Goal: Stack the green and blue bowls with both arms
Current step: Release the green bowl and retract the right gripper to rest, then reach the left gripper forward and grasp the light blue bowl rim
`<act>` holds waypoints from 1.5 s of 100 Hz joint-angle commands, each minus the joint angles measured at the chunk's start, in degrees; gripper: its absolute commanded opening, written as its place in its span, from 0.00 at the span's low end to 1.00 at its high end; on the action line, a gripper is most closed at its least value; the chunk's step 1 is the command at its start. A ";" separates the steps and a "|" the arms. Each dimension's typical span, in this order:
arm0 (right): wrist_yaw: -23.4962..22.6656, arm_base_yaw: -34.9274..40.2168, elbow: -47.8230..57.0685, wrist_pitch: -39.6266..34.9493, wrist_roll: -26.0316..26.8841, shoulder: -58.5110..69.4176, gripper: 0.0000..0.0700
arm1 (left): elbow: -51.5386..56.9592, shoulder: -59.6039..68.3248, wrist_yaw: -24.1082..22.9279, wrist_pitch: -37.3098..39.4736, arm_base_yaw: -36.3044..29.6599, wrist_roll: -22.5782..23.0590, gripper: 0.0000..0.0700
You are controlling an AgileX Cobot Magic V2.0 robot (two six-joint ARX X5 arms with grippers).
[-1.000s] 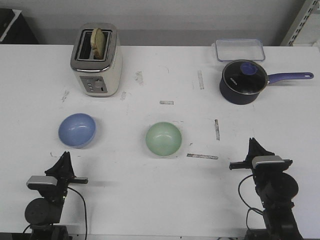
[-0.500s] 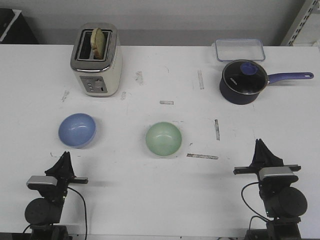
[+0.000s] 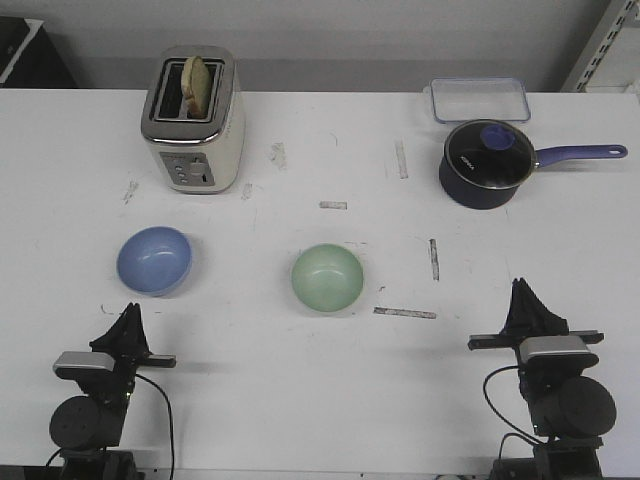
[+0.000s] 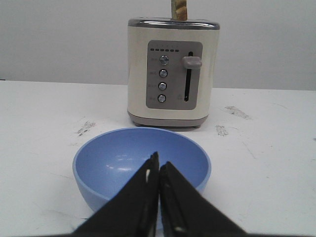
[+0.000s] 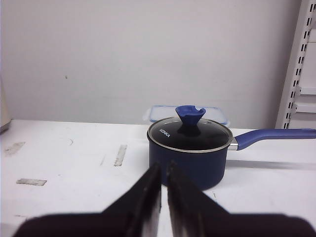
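Note:
The periwinkle blue bowl [image 3: 154, 260] sits upright on the white table at the left. It fills the lower middle of the left wrist view [image 4: 123, 158]. The pale mint green bowl [image 3: 327, 277] sits upright near the table's middle, apart from the blue one. My left gripper [image 3: 127, 313] rests shut and empty just in front of the blue bowl; its tips [image 4: 158, 160] point at it. My right gripper [image 3: 521, 290] rests shut and empty at the front right, to the right of the green bowl. In the right wrist view the right gripper [image 5: 163, 168] points toward the saucepan.
A cream toaster [image 3: 193, 120] with bread stands at the back left, behind the blue bowl [image 4: 173, 71]. A dark blue lidded saucepan [image 3: 487, 163] with a long handle sits at the back right [image 5: 190, 150]. A clear plastic container [image 3: 479, 99] lies behind it.
My right arm has turned and settled a little to the right, its gripper now pointing straight ahead. The left arm and both bowls have not moved.

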 commanded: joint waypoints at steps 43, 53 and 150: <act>0.00 0.09 0.31 0.61 0.55 -0.09 0.02 | 0.17 0.00 -0.24 0.81 0.09 2.12 0.00; 0.00 0.09 0.31 0.61 0.55 -0.09 0.02 | 1.60 0.17 -0.35 0.44 0.09 2.91 0.00; 0.00 0.09 0.31 0.61 0.55 -0.09 0.02 | 32.13 30.34 -0.33 -19.45 0.09 2.86 0.00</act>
